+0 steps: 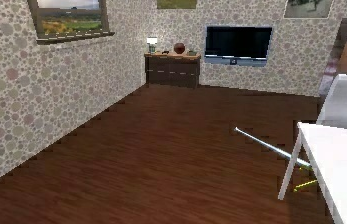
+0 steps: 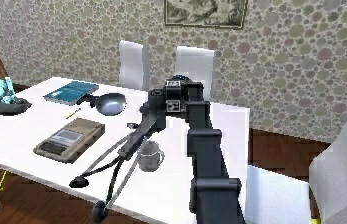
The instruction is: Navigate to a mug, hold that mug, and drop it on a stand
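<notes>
Stood at the white table (image 2: 26,125), arm (image 2: 206,150) extended over it. Located the mug (image 2: 151,155) upright on the table, just beside the jaws. Saw the jaws open, with nothing held. Judged the grasp step in hand. Required next: lift the mug clear, then seek a stand.

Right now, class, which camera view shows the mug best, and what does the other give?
The arm side view: the pale mug stands upright on the white table, whole and near, with its rim plain. The forward view gives a white table corner, dark wooden floor and a far television.
</notes>
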You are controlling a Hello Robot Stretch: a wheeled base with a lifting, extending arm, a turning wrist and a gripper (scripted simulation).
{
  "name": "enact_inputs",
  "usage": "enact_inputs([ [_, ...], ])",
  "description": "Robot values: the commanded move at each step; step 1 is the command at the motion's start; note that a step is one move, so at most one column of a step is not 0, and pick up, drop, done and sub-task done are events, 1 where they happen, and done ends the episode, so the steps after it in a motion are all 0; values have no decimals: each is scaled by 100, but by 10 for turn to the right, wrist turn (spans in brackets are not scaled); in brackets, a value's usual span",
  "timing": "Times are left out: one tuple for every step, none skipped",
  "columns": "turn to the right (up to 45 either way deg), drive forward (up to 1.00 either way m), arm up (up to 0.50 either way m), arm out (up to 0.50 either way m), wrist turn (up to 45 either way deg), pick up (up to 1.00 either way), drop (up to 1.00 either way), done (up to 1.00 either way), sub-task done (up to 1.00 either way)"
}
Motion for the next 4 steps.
enact_inputs([
  [0,0,0,0,450,0,0,0,0],
  [0,0,0,0,450,0,0,0,0],
  [0,0,0,0,300,0,0,0,0],
  [0,0,-30,0,0,0,0,0,0],
])
